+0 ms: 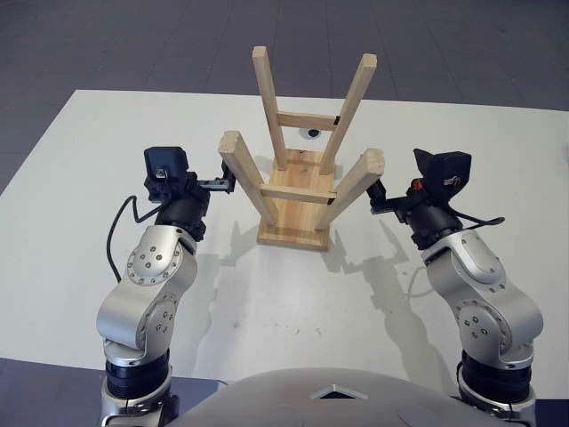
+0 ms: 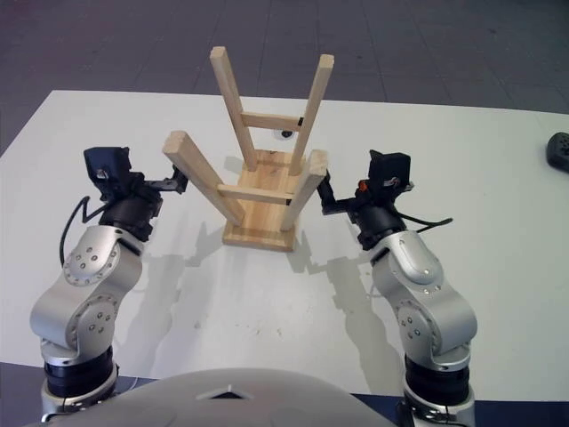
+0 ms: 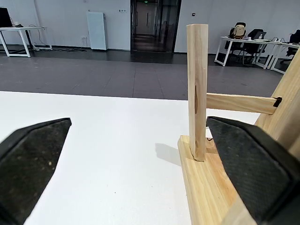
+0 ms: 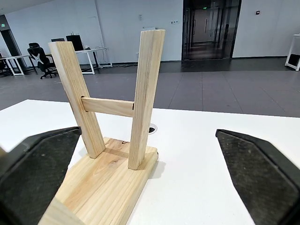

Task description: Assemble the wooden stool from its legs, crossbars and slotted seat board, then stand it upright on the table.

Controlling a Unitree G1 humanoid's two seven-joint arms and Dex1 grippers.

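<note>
The wooden stool (image 1: 286,171) rests upside down on the white desk (image 1: 133,133). Its slotted seat board (image 1: 293,235) lies flat on the desk and all four legs point up and splay outward. One crossbar (image 1: 307,120) joins the two far legs and a second crossbar (image 1: 298,193) joins the two near ones.

The left jaws are spread wide just beside the stool's near left leg (image 1: 247,178), on its outer side. From the head views it cannot be told whether they touch it. The right jaws are likewise spread wide just outside the stool's near right leg (image 1: 351,189), holding nothing.

A small round dark fitting (image 1: 312,133) sits in the desk just behind the stool. A dark object (image 2: 558,151) lies well off to the stool's right, at the desk's edge.
</note>
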